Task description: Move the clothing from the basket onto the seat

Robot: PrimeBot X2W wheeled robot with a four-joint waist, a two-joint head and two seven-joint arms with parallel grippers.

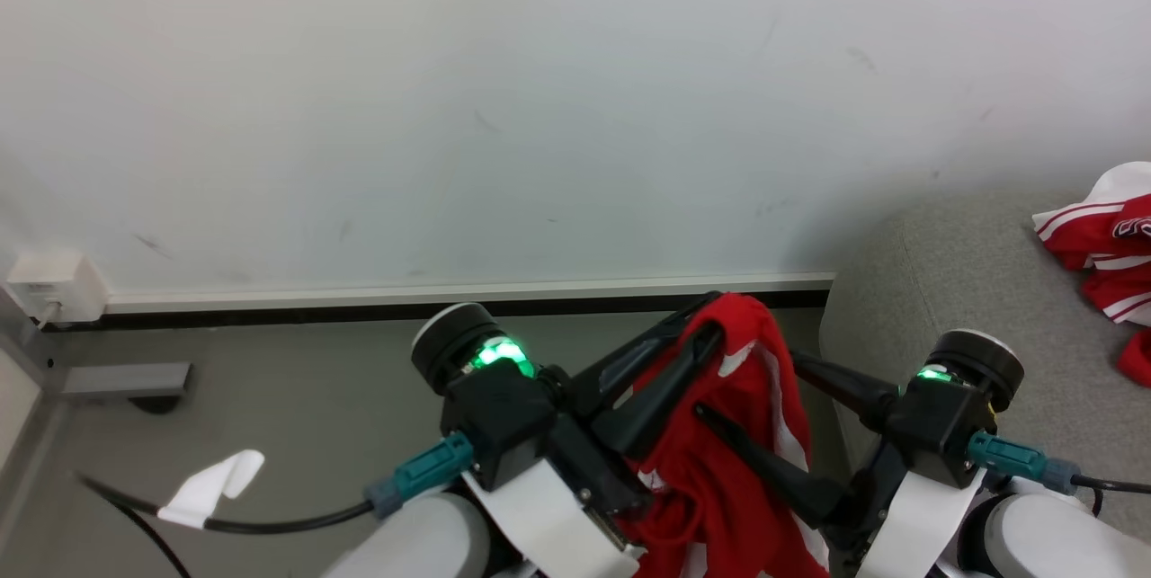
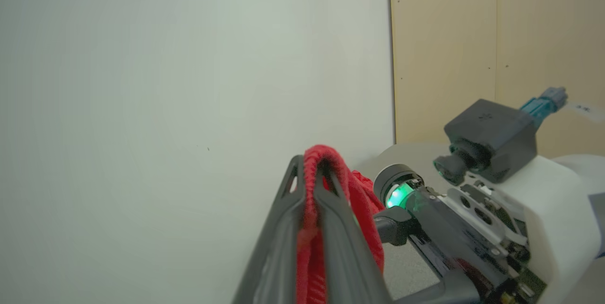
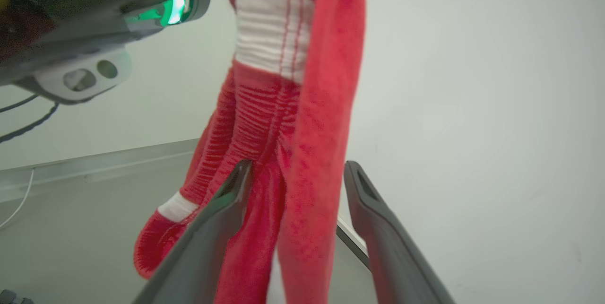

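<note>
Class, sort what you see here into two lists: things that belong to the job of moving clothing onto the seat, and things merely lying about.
Belongs to the job: red garment, clamped in the left hand; right hand, open around it; grey seat; red-and-white clothing on the seat.
Lying about: white wall box; black cable with white tag; grey bracket.

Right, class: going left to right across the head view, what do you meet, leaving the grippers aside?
White wall box → white cable tag → hanging red garment → grey seat → red-and-white clothing lying on it.
</note>
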